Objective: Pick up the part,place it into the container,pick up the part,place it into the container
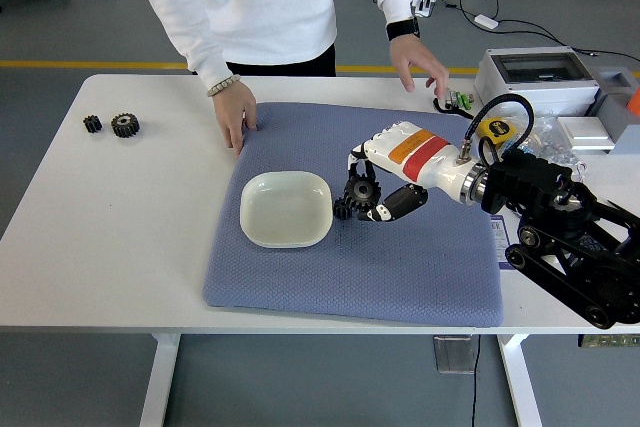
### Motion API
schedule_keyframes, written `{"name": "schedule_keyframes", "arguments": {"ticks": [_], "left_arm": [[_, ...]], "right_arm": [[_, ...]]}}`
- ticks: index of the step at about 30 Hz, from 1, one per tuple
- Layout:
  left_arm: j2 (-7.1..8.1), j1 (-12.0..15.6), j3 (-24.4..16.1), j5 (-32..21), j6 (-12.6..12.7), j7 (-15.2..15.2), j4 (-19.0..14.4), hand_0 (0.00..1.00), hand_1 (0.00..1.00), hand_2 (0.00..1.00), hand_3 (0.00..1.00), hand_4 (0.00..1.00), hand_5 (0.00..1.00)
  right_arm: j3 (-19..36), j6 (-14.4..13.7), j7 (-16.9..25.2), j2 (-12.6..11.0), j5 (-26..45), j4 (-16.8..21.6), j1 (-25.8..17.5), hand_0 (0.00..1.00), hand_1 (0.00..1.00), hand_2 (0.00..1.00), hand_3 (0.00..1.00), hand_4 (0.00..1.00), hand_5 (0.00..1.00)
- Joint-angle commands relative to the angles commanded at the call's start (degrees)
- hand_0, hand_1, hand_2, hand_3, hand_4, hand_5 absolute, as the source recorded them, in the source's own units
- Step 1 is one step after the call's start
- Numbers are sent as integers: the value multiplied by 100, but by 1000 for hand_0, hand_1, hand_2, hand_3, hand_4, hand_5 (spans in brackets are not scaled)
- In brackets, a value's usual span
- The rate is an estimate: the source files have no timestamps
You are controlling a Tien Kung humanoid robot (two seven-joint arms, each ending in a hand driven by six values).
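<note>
A black gear is gripped in the right hand, just at 3 o'clock of the white container on the blue mat. A second small gear is seen beside the container's rim, under the hand. The mat's far edge is touched by a person's hand.

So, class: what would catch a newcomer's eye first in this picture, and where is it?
The robot's right hand, white with a red-orange band, holds a black gear above the blue mat, just right of the empty white dish. A person in white leans in from the far side, one hand pressing the mat's corner.
</note>
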Motion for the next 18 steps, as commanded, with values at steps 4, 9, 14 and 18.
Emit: {"name": "schedule_keyframes", "arguments": {"ticks": [4, 9, 14, 18], "left_arm": [[4, 4, 5, 0, -2, 0, 0, 715, 676, 675, 568, 601, 568], [6, 11, 9, -3, -3, 5, 0, 715, 676, 678, 568, 601, 569], [16, 15, 11, -9, 0, 5, 0, 715, 676, 675, 568, 602, 569], [19, 17, 11, -18, 1, 5, 0, 715, 676, 674, 568, 601, 569]], "right_arm": [[-62, 42, 3, 43, 8, -22, 29, 2, 97, 236, 388, 864, 294], [-161, 77, -4, 108, 39, -67, 89, 2, 98, 238, 393, 862, 293], [-257, 87, -4, 204, 139, -199, 151, 2, 104, 239, 394, 861, 293], [-326, 88, -5, 286, 193, -320, 195, 2, 103, 241, 394, 860, 294]]}}
